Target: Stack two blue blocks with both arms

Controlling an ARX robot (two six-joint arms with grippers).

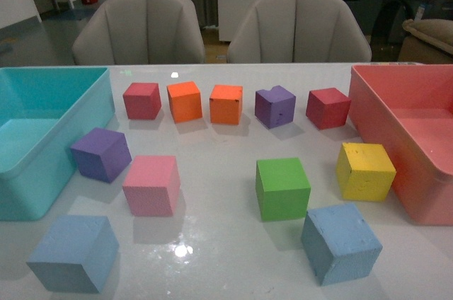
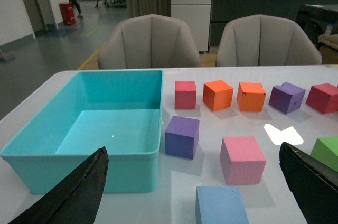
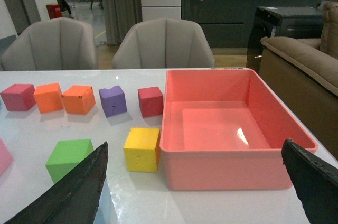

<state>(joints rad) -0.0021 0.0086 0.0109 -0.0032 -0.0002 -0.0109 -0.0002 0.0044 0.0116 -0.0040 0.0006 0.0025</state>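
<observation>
Nothing of the stacking is done yet, as far as these views show. Both blue blocks sit flat on the white table (image 1: 219, 257), well apart, with nothing on top of either. Taking the green block (image 1: 282, 188) as the marker, the right blue block (image 1: 341, 242) lies just beside it, to its right and nearer the robot. The left blue block (image 1: 74, 253) lies well off to the green block's left, also nearer the robot, with the pink block (image 1: 151, 185) between them. Neither arm shows in the front view. The left gripper (image 2: 193, 150) has its jaws spread wide with nothing between them, and the left blue block (image 2: 221, 205) sits low in its wrist view, not touched. The right gripper (image 3: 194, 146) is likewise spread wide and holds nothing; the green block (image 3: 68, 156) shows beyond one of its fingers (image 3: 74, 192). So every step remains: I judge that one block must be grasped, lifted, carried across past the green block and set squarely on the other.
</observation>
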